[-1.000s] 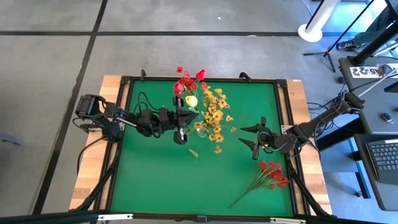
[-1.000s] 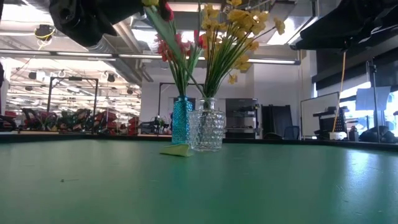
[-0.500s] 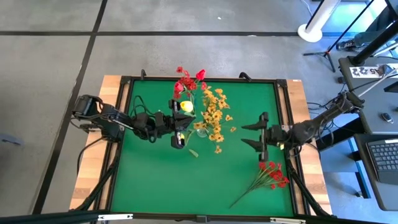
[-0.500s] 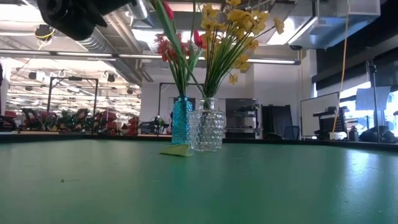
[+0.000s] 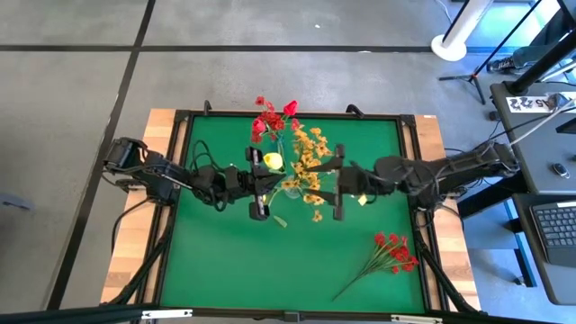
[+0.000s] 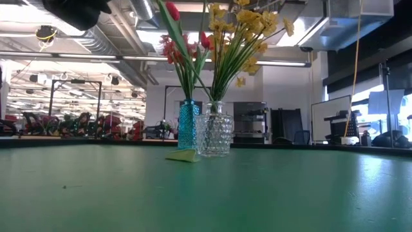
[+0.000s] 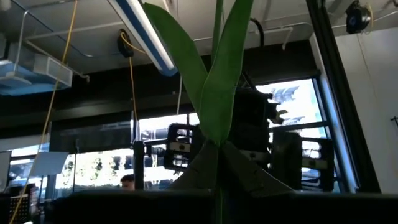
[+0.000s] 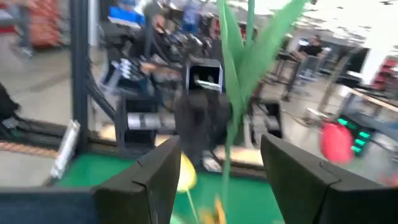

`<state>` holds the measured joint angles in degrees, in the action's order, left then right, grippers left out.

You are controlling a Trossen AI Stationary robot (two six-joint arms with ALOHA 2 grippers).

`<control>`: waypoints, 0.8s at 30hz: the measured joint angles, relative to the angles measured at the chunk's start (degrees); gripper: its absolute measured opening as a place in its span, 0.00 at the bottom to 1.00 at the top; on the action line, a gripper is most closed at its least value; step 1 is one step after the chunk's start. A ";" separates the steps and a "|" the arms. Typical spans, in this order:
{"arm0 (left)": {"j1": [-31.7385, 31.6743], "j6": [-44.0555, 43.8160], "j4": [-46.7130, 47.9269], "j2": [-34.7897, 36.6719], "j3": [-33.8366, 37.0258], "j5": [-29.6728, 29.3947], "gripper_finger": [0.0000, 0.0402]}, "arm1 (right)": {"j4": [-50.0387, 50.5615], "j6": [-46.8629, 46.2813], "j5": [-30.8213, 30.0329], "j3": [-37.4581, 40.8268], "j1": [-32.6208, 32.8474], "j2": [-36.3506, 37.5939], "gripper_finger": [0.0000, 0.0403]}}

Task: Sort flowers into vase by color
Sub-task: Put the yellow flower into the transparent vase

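Blue vase [image 6: 188, 124], green table [image 5: 234, 261]

A blue vase [image 6: 188, 125] of red flowers [image 6: 185, 45] stands behind a clear vase [image 6: 215, 129] of yellow flowers [image 6: 248, 26] on green table [image 6: 206, 193].

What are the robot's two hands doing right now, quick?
Left hand: closed on a yellow flower stem, above the vases.
Right hand: open, holding nothing, its fingers moving toward that stem.
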<state>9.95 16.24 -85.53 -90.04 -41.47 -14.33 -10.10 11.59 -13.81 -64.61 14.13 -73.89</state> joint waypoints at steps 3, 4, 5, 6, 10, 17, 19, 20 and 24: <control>0.39 0.83 -0.30 0.00 -0.02 -0.04 0.00 | 0.50 -1.31 4.86 -1.78 -2.18 -2.31 0.55; 0.61 0.86 -0.35 0.00 -0.04 -0.12 0.00 | 0.13 -2.10 6.29 -2.27 -2.86 -3.07 0.55; 0.75 0.94 -0.38 0.00 -0.04 -0.15 0.00 | 0.10 -2.68 7.59 -2.35 -3.57 -3.39 0.55; 0.82 0.97 -0.39 0.00 -0.04 -0.15 0.00 | 0.36 -3.65 8.63 -2.35 -4.27 -3.57 0.55; 0.88 0.97 -0.74 0.07 -0.09 0.05 0.00 | -0.65 -6.66 12.53 -2.66 -6.68 -4.71 0.55; 0.88 0.77 -0.49 0.11 -0.12 0.69 0.00 | -3.54 -8.58 14.50 -2.68 -7.83 -6.07 0.55; 0.87 -0.29 -0.55 0.11 -0.71 2.51 0.00 | -3.96 -8.56 14.50 -2.63 -7.83 -6.81 0.55; 0.95 -1.10 -0.55 0.11 -1.22 3.60 0.00 | -4.48 -8.55 14.50 -2.63 -7.83 -7.14 0.55; 1.38 -2.15 2.41 0.20 -4.13 4.45 0.00 | -5.80 -8.41 14.98 -2.68 -7.83 -7.92 0.50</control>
<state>11.33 14.09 -83.12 -89.84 -45.60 -9.87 -15.90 3.18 1.17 -67.29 6.31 -81.80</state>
